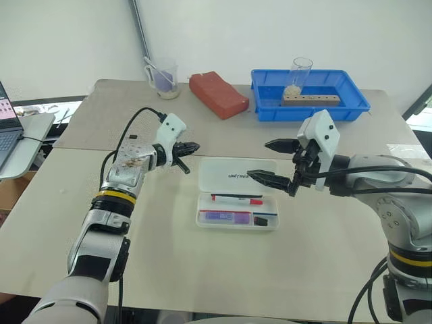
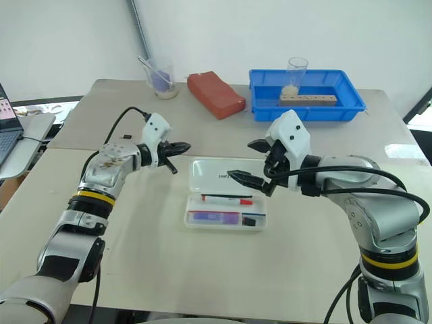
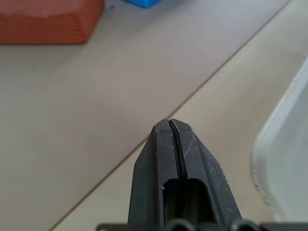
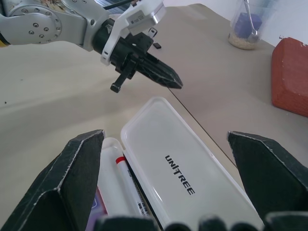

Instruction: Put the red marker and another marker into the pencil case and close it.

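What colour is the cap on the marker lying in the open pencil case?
Red: the red marker has a red cap in the pencil case, best seen in the left eye view.

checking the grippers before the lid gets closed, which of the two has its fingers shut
The left gripper, beside the pencil case's open lid; its black fingers are pressed together, holding nothing. The right gripper is spread wide above the case.

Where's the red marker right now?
The red marker lies inside the open pencil case, along the tray's far side next to the lid, with the purple highlighter just nearer the robot.

Bright, even daylight; soft faint shadows; wrist views blurred up close.
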`<state>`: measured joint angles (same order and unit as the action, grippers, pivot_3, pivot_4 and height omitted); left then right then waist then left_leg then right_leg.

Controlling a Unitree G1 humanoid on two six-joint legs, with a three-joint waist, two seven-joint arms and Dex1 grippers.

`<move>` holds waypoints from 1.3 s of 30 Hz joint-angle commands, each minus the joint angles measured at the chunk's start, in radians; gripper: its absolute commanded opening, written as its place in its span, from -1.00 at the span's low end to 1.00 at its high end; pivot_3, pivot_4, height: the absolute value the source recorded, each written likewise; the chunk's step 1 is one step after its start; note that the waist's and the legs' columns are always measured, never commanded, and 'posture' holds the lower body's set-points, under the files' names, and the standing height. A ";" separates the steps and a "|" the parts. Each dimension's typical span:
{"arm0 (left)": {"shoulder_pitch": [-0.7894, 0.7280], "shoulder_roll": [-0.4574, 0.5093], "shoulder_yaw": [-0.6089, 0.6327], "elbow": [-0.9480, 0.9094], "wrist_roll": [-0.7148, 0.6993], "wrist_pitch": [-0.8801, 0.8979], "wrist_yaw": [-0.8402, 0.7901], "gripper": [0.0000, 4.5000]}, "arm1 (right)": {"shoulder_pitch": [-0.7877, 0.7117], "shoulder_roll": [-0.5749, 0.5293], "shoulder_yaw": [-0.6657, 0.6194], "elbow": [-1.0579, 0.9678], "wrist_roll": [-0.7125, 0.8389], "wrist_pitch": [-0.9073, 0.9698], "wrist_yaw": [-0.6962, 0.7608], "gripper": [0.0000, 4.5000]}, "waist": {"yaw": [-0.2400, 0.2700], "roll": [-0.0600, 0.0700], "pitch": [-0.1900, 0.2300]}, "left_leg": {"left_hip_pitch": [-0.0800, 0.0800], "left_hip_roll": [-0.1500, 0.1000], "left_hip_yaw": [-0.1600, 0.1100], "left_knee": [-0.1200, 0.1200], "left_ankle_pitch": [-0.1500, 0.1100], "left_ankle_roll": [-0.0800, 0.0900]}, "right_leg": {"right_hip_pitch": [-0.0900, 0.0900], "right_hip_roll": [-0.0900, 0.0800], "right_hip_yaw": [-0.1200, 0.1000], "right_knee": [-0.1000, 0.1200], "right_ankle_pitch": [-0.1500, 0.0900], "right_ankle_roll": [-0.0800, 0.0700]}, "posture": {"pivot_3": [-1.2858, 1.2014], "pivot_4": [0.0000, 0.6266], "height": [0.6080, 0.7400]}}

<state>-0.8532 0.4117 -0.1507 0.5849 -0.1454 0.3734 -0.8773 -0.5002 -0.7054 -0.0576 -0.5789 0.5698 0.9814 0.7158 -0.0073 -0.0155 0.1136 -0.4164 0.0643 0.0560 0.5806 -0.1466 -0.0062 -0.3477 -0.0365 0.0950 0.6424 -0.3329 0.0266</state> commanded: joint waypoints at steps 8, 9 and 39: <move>-0.024 0.069 -0.027 -0.138 -0.054 0.151 -0.284 -0.97 | -0.016 -0.048 -0.006 -0.002 0.009 -0.036 0.020 1.00 | -0.008 0.000 0.000 | -0.001 0.001 0.000 -0.001 0.000 0.000 | -0.003 0.002 0.001 0.001 0.000 0.000 | 0.03 -0.52 1.00; -0.015 0.079 -0.030 -0.164 -0.061 0.161 -0.310 -0.97 | -0.019 -0.052 -0.005 0.002 0.010 -0.040 0.025 1.00 | -0.008 0.001 0.000 | -0.001 0.001 0.000 -0.001 0.000 0.000 | -0.003 0.002 0.001 0.001 0.000 0.000 | 0.03 -0.52 1.00; 0.251 0.219 -0.133 -0.629 0.016 -0.033 -0.344 -0.01 | 0.202 -0.298 0.088 0.119 -0.103 -0.262 0.291 1.00 | -0.006 0.003 -0.002 | 0.000 0.002 0.000 0.002 0.000 0.000 | 0.000 0.002 0.002 0.000 0.000 0.000 | 0.03 -0.52 1.00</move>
<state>-0.5900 0.6113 -0.3445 0.0043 -0.0911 0.3195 -1.2261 -0.2780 -0.9915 0.0656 -0.4557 0.4698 0.7526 0.9931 -0.0131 -0.0130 0.1116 -0.4167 0.0661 0.0557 0.5819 -0.1466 -0.0060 -0.3480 -0.0345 0.0970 0.6419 -0.3330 0.0264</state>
